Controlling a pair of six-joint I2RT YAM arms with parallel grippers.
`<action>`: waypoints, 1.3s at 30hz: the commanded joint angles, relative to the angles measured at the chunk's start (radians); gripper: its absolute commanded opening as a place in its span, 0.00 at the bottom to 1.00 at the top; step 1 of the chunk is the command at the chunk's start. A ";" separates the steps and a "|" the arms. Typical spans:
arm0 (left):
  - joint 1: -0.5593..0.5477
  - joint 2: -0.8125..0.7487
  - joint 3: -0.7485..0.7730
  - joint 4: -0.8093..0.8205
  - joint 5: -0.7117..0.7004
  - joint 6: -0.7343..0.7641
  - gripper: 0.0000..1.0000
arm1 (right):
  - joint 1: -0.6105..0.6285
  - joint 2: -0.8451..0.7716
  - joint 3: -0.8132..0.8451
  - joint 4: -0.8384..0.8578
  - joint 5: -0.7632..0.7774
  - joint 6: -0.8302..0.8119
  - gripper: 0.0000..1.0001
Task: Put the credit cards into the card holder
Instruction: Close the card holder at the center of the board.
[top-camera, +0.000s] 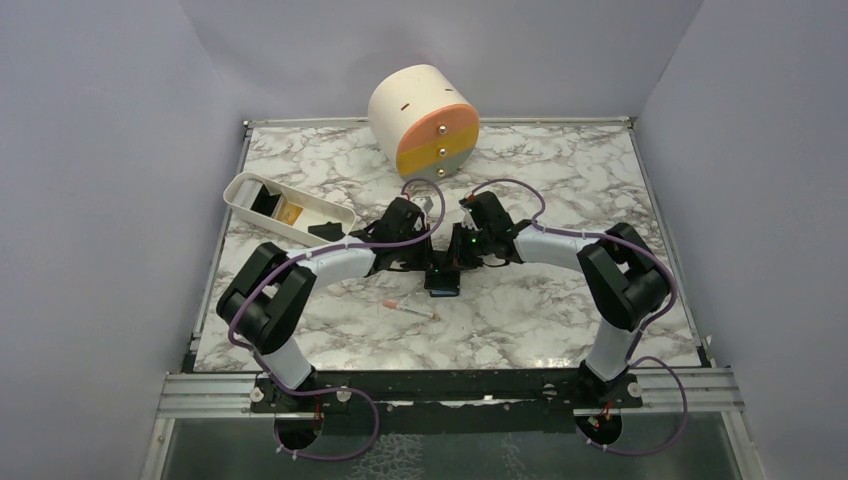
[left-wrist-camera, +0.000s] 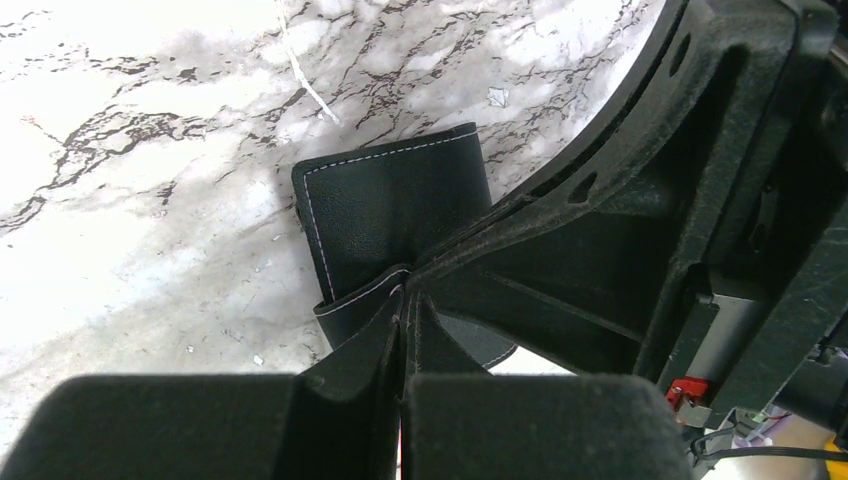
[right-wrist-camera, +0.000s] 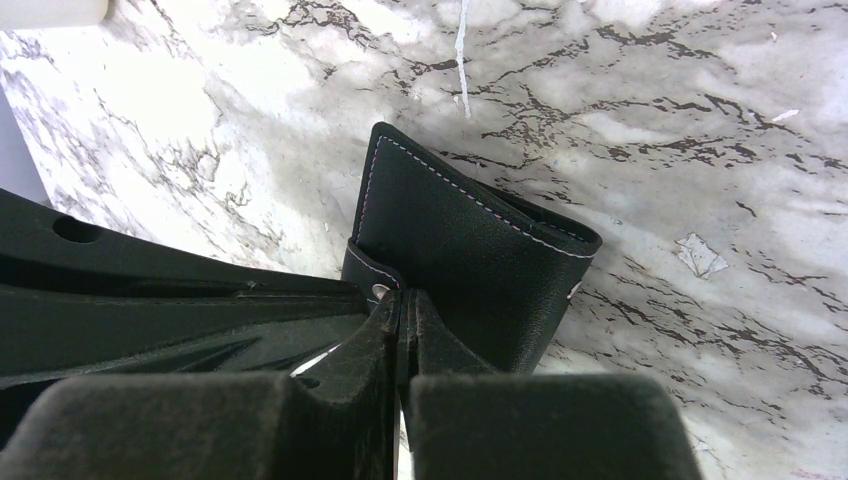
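Note:
The black card holder (top-camera: 441, 280) sits at mid-table between both grippers. In the left wrist view the left gripper (left-wrist-camera: 405, 292) is shut, pinching a stitched edge of the card holder (left-wrist-camera: 390, 205). The right gripper (right-wrist-camera: 403, 297) is likewise shut on an edge of the card holder (right-wrist-camera: 470, 250), by a small snap. From above, the left gripper (top-camera: 428, 266) and right gripper (top-camera: 455, 264) meet over the holder. An orange-yellow credit card (top-camera: 290, 212) lies in the white tray. A bluish patch shows at the holder's near end; I cannot tell if it is a card.
The oblong white tray (top-camera: 340, 214) stands at the left, with dark items inside beside the card. A round cream cabinet (top-camera: 425, 120) with coloured drawers stands at the back. A thin white-and-pink stick (top-camera: 410, 308) lies just in front of the holder.

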 joint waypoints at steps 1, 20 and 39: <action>-0.005 0.025 0.004 0.004 -0.017 0.017 0.00 | 0.020 0.101 -0.065 -0.077 0.131 -0.028 0.01; -0.005 0.154 -0.001 -0.060 -0.090 0.053 0.00 | 0.020 0.133 -0.089 -0.060 0.123 -0.026 0.01; 0.003 -0.153 0.179 -0.156 -0.176 0.112 0.26 | 0.020 -0.275 0.058 -0.227 0.243 -0.104 0.49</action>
